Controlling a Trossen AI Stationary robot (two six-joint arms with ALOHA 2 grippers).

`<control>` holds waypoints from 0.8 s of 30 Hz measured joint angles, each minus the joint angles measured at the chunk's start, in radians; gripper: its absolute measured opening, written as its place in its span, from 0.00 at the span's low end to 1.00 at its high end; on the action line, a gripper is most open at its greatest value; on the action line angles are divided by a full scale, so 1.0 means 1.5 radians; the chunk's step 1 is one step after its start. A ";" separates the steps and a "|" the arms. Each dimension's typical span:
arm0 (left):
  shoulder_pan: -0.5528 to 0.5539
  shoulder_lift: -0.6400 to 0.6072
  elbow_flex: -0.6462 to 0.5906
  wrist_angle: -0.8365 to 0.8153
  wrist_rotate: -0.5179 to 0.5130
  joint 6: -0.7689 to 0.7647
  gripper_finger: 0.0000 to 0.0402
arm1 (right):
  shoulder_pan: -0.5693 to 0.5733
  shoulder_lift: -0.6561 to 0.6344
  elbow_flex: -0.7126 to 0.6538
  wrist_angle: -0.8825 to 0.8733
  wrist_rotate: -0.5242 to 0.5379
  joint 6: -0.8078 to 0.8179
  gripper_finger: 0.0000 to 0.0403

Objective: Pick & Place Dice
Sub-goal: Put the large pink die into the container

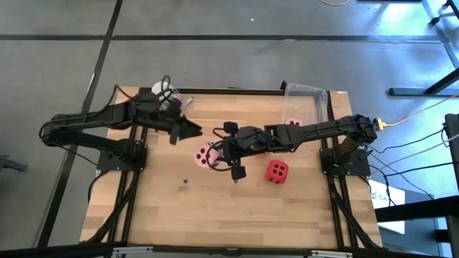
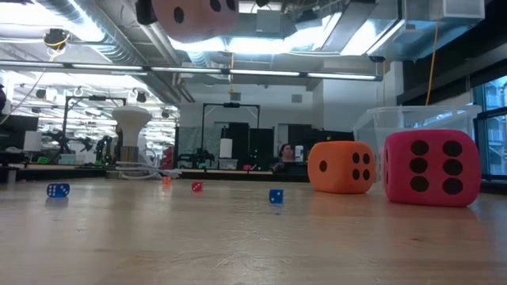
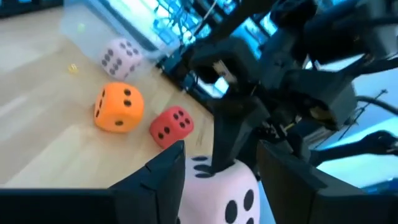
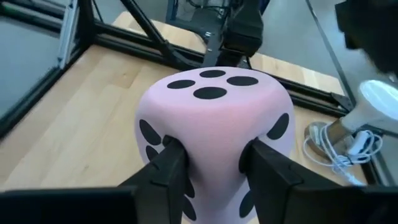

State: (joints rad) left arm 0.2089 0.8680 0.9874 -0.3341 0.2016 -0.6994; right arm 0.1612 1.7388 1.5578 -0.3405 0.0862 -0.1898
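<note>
Wooden table (image 1: 237,215); fingers (image 4: 171,165) dent soft pink die (image 4: 214,118).

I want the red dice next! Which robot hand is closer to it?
The right gripper, pinching a pale pink die, hangs nearer the red die. The left gripper sits open farther off, beyond the pink die.

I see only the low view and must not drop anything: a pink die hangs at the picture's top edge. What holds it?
Observer: The right hand pinches the pink die between its two fingers, above the table.
Operator: And the left hand?
Observer: The left hand is open, close beside that die, not gripping it.
Operator: Any die that I cannot see?
Observer: A second pink die lies in the clear bin.
</note>
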 joint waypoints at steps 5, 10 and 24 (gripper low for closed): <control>0.031 -0.046 -0.001 -0.003 0.003 0.004 0.48 | -0.002 -0.001 0.000 -0.020 0.023 0.065 0.32; 0.038 -0.093 -0.002 -0.024 0.003 0.027 0.48 | -0.009 -0.033 0.000 -0.097 0.079 0.146 0.30; 0.028 -0.122 -0.004 -0.129 0.001 0.096 0.42 | -0.113 -0.248 0.001 -0.510 0.209 0.486 0.29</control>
State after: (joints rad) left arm 0.2511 0.6850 0.9817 -0.5273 0.2025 -0.5559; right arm -0.0080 1.3663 1.5598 -1.1048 0.4001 0.5392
